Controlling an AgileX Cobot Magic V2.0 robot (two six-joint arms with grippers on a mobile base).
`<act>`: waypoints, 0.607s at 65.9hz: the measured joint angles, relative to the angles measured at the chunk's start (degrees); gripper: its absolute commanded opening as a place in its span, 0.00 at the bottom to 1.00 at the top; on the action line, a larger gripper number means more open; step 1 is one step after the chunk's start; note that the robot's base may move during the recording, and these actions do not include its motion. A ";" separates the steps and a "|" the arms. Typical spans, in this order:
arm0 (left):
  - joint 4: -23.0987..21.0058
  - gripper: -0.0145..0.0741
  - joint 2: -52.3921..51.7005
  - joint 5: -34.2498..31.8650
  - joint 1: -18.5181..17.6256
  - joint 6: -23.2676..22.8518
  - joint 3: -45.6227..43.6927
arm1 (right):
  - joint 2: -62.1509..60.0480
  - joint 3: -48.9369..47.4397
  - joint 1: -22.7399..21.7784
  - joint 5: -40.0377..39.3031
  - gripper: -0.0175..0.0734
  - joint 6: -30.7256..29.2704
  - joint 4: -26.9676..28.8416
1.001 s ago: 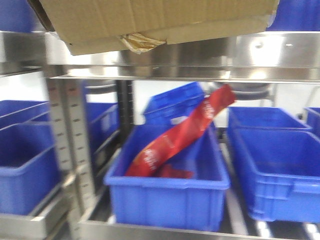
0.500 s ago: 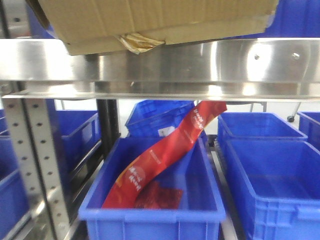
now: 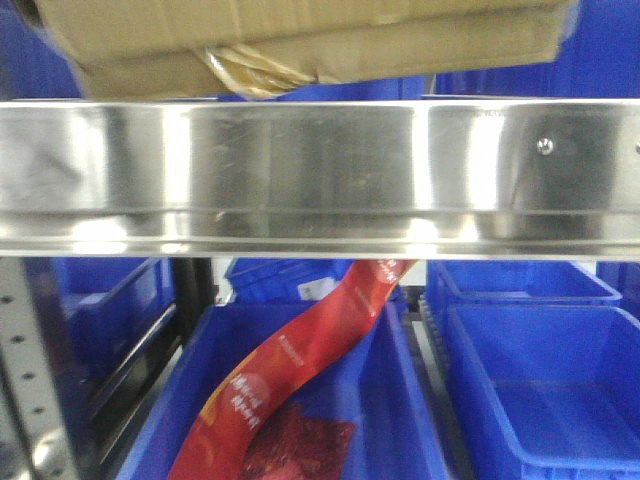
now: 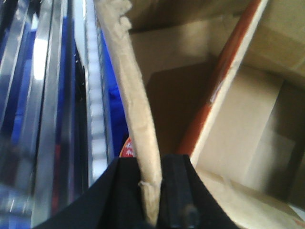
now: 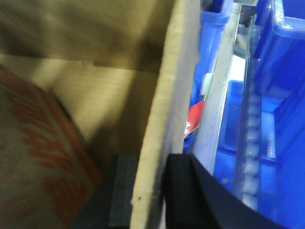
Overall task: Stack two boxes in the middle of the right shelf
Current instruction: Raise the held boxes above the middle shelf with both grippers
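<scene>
A brown cardboard box (image 3: 300, 40) hangs at the top of the front view, just above the right shelf's shiny steel front rail (image 3: 300, 170). Crumpled tan tape (image 3: 245, 72) dangles from its underside. My left gripper (image 4: 151, 191) is shut on the box's left wall (image 4: 136, 95). On the opposite wall (image 5: 167, 95), my right gripper (image 5: 150, 191) is shut too. Inside the box lies a carton with orange-red print (image 5: 33, 157). I cannot tell a second box apart from the first.
A small screw head (image 3: 545, 146) sits on the rail at the right. Below the rail stand blue plastic bins (image 3: 530, 380); the middle bin (image 3: 385, 400) holds a long red packet (image 3: 290, 370). A perforated steel upright (image 3: 30, 400) stands at the lower left.
The shelf rail has grown larger and dropped lower in the front view, as the view closed in on the shelf. The box stays at the top, now nearer the rail.
</scene>
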 measured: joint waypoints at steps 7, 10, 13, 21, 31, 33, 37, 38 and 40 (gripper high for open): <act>0.00 0.04 0.22 -0.13 0.00 0.00 0.00 | 0.00 0.00 0.00 -0.62 0.02 -0.10 -0.23; 0.00 0.04 0.22 -0.22 0.00 0.00 0.00 | 0.00 0.00 0.00 -0.62 0.02 -0.12 -0.23; 0.00 0.04 0.22 -0.22 0.00 0.00 0.00 | 0.00 0.00 0.00 -0.62 0.02 -0.12 -0.23; 0.00 0.04 0.38 -0.22 0.00 0.00 0.00 | 0.00 0.00 0.00 -0.62 0.02 -0.23 -0.26; 0.00 0.04 0.38 -0.34 0.00 0.00 0.00 | 0.00 0.00 0.00 -0.62 0.02 -0.34 -0.26; 0.00 0.04 0.38 -0.34 0.00 0.00 0.00 | 0.00 0.00 0.00 -0.62 0.02 -0.34 -0.26; 0.00 0.04 0.38 -0.34 0.00 0.00 0.00 | 0.00 0.00 0.00 -0.62 0.02 -0.34 -0.26; 0.00 0.04 0.38 -0.34 0.00 0.00 0.00 | 0.00 0.00 0.00 -0.62 0.02 -0.34 -0.26; 0.00 0.04 0.38 -0.34 0.00 0.00 0.00 | 0.00 0.00 0.00 -0.62 0.02 -0.34 -0.26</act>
